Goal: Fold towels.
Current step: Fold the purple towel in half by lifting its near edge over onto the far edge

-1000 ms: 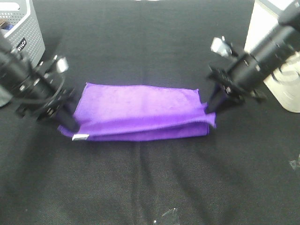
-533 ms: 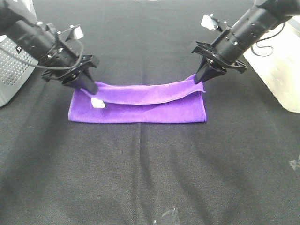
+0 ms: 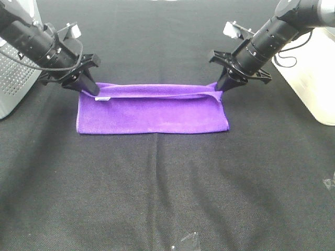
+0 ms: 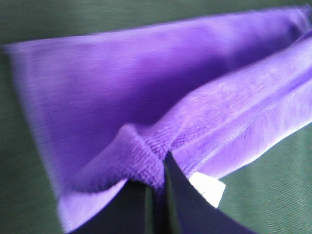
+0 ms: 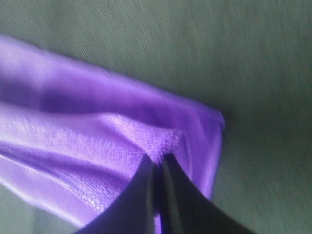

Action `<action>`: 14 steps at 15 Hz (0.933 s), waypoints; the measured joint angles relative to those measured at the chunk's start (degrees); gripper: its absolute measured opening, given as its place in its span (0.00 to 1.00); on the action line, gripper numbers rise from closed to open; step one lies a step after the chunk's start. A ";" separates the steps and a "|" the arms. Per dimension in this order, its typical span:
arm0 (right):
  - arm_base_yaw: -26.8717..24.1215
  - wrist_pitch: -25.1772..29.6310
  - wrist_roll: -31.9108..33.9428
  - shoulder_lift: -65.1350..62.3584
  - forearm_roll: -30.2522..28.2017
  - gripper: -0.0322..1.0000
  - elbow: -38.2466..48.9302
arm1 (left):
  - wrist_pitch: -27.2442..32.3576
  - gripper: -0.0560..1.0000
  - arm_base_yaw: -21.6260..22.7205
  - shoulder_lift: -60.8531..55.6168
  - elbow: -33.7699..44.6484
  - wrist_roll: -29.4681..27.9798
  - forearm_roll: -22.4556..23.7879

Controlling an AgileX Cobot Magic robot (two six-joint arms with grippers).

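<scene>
1. My left pincer [image 3: 91, 90] is clamped tight on one corner of the purple towel [image 3: 152, 112]. In the left wrist view a ridge of pile is bunched up between my two dark fingers [image 4: 187, 212], with no gap showing between them.
2. The small white tag [image 4: 207, 187] sits just beside that pincer's tip, on the side toward my other pincer.
3. My right pincer [image 3: 219, 87] is likewise closed on the towel, gripping the corner at the opposite end. The fabric puckers right where the tips meet.
4. The towel stretches as a long folded band from one pincer to the other.
5. Its top layer's edge runs nearly straight between my two tips and is raised a little at each pinched corner.
6. The rest of the cloth lies flat on the black table [image 3: 167, 188], spreading out from that line on the side away from my wrists.
7. A grey perforated bin [image 3: 13, 78] stands behind my left pincer, outward of it and well apart from the towel.
8. A white container [image 3: 309, 83] stands outward of my right pincer, also clear of the cloth.
</scene>
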 joint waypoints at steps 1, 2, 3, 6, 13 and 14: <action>0.00 -0.57 0.00 0.11 0.23 0.04 0.00 | 0.00 0.05 0.00 0.23 0.00 0.06 -0.17; 0.00 -0.57 0.00 0.11 0.23 0.04 0.00 | 0.00 0.05 0.00 0.23 0.00 0.06 -0.17; 0.00 -0.86 0.00 0.40 0.46 0.04 0.00 | -0.23 0.05 0.00 0.29 0.00 0.63 -0.40; 0.00 -2.18 0.00 1.15 1.15 0.04 0.00 | -2.58 0.05 0.06 0.80 0.00 2.46 -2.75; 0.00 -4.13 0.00 1.15 2.23 0.08 0.00 | -4.35 0.06 0.06 4.93 0.00 5.90 -8.71; 0.00 -4.58 0.00 1.15 2.41 0.10 0.00 | -4.53 0.10 0.06 5.21 0.00 5.96 -9.00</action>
